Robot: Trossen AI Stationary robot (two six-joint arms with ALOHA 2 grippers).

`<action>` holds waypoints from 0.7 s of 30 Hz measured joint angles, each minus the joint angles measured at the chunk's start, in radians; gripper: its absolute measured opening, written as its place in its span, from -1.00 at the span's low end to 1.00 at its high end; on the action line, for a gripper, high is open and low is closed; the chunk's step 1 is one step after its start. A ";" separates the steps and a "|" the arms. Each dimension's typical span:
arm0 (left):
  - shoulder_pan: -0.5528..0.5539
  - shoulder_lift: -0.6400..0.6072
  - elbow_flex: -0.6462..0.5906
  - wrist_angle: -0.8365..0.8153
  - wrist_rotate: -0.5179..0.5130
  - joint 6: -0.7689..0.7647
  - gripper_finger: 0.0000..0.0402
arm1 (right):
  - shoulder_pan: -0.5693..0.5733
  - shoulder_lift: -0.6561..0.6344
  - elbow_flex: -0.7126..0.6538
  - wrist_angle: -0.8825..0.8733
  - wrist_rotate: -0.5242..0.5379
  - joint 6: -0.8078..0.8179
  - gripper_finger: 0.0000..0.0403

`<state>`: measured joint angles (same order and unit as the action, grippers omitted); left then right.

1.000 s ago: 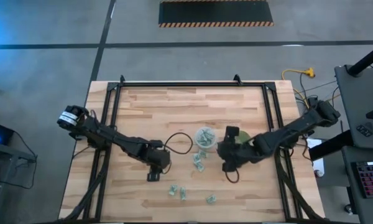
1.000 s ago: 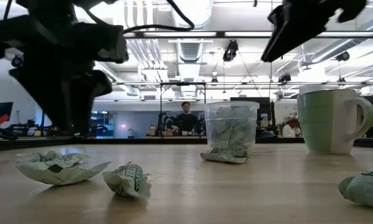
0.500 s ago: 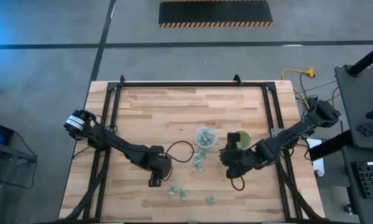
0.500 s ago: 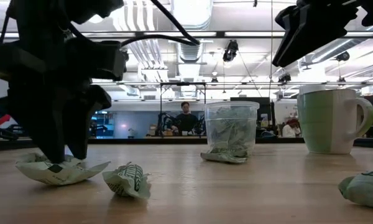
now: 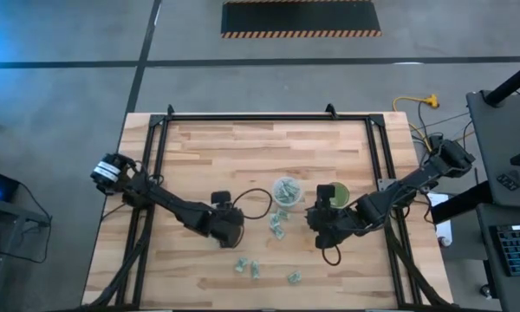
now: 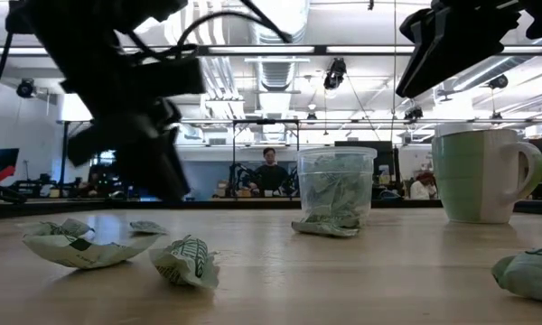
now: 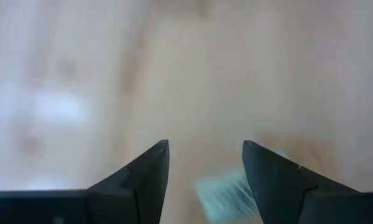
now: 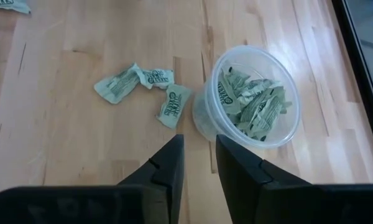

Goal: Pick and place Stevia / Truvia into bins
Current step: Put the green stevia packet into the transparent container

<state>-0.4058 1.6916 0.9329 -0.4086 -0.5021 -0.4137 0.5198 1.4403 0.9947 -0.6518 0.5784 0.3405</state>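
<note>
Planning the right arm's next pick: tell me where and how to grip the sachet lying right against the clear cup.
Take the sachet from above, probably on its end away from the clear cup, jaws across its narrow width. It lies flat on the table, one end against the cup's wall, so fingers fit more easily at the free end. The right gripper hovers nearby.

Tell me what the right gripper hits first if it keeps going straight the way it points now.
Probably the clear cup: in its wrist view the right gripper points at the cup's near wall, with bare table between. It is angled downward, so the table could come first; depth is unclear.
</note>
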 joint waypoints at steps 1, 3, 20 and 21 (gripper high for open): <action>0.004 0.001 0.000 0.016 -0.046 0.000 -0.07 | 0.000 0.000 0.000 0.000 0.000 0.000 -0.58; 0.013 0.001 0.003 0.032 -0.075 0.005 -0.07 | 0.000 0.000 0.000 0.000 0.000 0.000 -0.58; 0.035 -0.001 -0.004 -0.047 0.280 0.586 -0.07 | 0.000 0.001 -0.005 0.009 -0.001 0.006 -0.62; 0.040 0.001 -0.004 -0.047 0.284 0.586 -0.07 | 0.000 0.001 -0.006 0.010 -0.002 0.006 -0.62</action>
<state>-0.3656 1.6924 0.9287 -0.4557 -0.2177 0.1719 0.5198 1.4414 0.9888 -0.6417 0.5766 0.3462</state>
